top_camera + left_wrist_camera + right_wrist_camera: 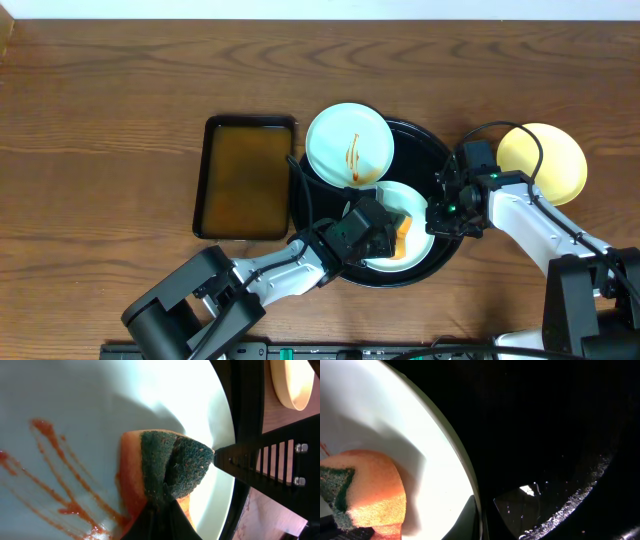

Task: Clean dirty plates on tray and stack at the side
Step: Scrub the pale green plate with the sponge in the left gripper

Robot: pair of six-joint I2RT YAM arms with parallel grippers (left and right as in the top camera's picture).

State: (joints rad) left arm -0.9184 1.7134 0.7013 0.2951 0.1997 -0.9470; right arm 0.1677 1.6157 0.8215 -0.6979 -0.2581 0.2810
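Observation:
A round black tray holds two pale plates. The upper plate has a red sauce streak. The lower plate has red smears in the left wrist view. My left gripper is shut on an orange sponge with a green scrub face and presses it on the lower plate. My right gripper is shut on the lower plate's rim, one finger inside and one outside. A yellow plate lies on the table right of the tray.
A rectangular dark tray filled with brownish liquid lies left of the round tray. A black cable runs over the round tray's left edge. The table's front edge is close below the arms.

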